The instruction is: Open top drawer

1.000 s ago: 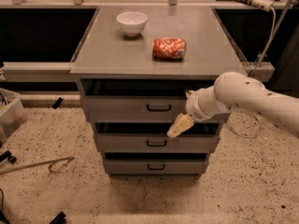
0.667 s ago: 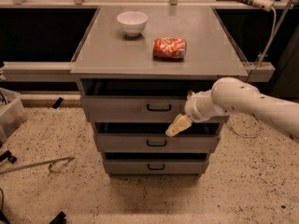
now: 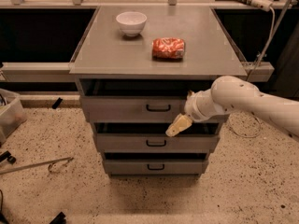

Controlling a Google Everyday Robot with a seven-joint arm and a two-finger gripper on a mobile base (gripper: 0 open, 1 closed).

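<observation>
The top drawer (image 3: 122, 109) is the uppermost and widest of three grey drawers, directly under the grey table (image 3: 112, 55) top. Its flat front faces the camera, and its small black handle (image 3: 158, 108) sits in the middle of this front. Between the upper edge of the top drawer and the table top there is a dark gap. I cannot say for sure whether the drawer is pulled out.

The gripper (image 3: 179, 125) is at the lower edge of the top drawer, to the right of the handle and a little below it. Its cream-coloured tip points down and to the left, in front of the dark strip under the top drawer. The jaws are open, but I cannot tell whether they touch the drawer front. They have no hold of the handle. The white arm (image 3: 243, 99) comes in from the right of the top drawer and covers the right end of its front.

Below the top drawer are the middle drawer (image 3: 121, 143) and then the bottom drawer (image 3: 126, 166), each narrower, each with a similar black handle. Above the top drawer, on the table, stand a white bowl (image 3: 131, 22) towards the back left and a red packet (image 3: 168, 48) nearer the front, well apart from each other.
</observation>
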